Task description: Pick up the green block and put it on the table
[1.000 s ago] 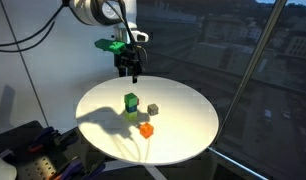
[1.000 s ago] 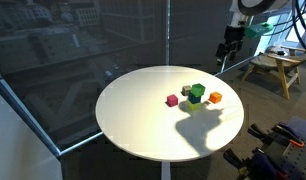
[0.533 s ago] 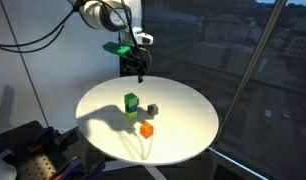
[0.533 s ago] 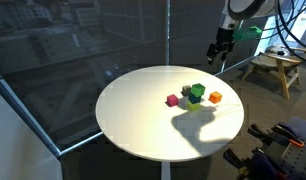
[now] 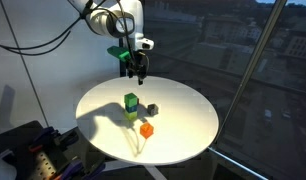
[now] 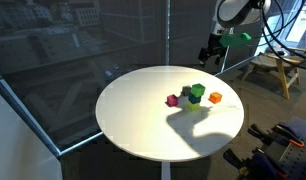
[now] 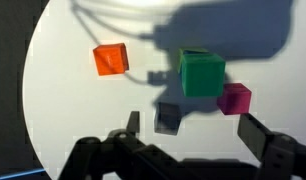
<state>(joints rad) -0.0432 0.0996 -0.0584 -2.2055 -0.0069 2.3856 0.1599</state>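
Wrist view: green block (image 7: 201,73) lies untouched beyond hand (image 7: 191,130).

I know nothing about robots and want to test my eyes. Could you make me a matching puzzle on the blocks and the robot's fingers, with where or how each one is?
Things:
1. green block
2. orange block
3. magenta block
4. fingers

Place or state:
A. open, up in the air, holding nothing
B. on the white table, apart from the other blocks
C. on top of a blue block
D. on the table, close beside the green block

Pairs: 1-C, 2-B, 3-D, 4-A
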